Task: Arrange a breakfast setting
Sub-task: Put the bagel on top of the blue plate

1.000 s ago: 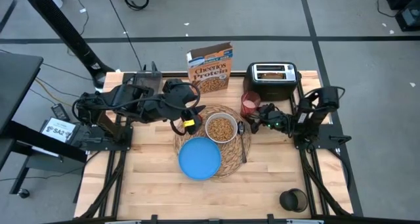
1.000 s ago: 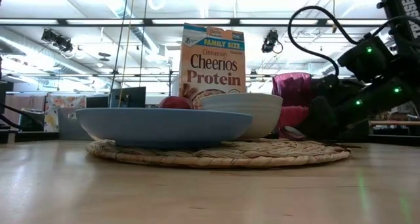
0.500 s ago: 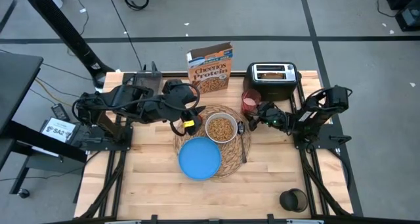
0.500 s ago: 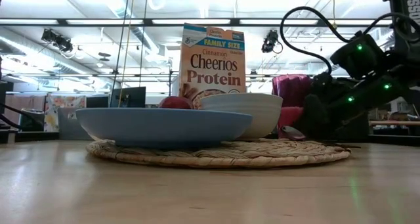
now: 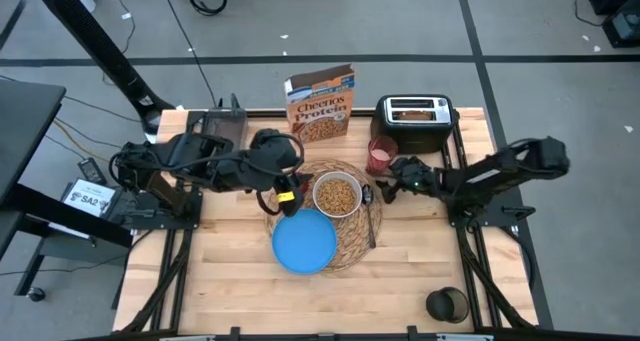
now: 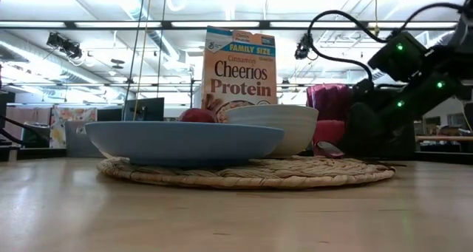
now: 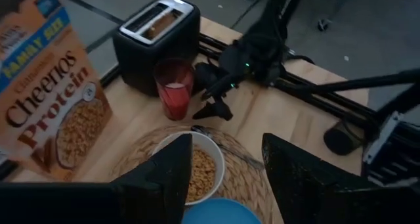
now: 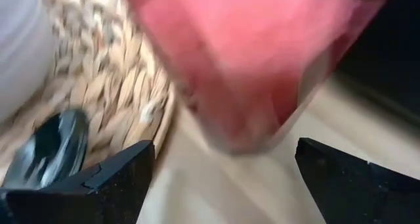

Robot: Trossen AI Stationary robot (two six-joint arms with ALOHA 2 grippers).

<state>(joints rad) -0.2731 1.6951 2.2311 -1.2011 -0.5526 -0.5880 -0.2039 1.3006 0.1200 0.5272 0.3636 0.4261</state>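
Grey tiled floor [image 5: 420, 21]; ceiling lights [image 6: 111, 26]

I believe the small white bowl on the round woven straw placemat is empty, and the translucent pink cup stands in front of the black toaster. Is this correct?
Not quite. The small white bowl on the round woven straw placemat holds cereal, as the high view shows. The translucent pink cup does stand in front of the black toaster.

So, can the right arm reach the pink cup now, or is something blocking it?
Probably yes. The right gripper is open, right beside the pink cup, and in the right wrist view the cup stands just ahead with nothing between.
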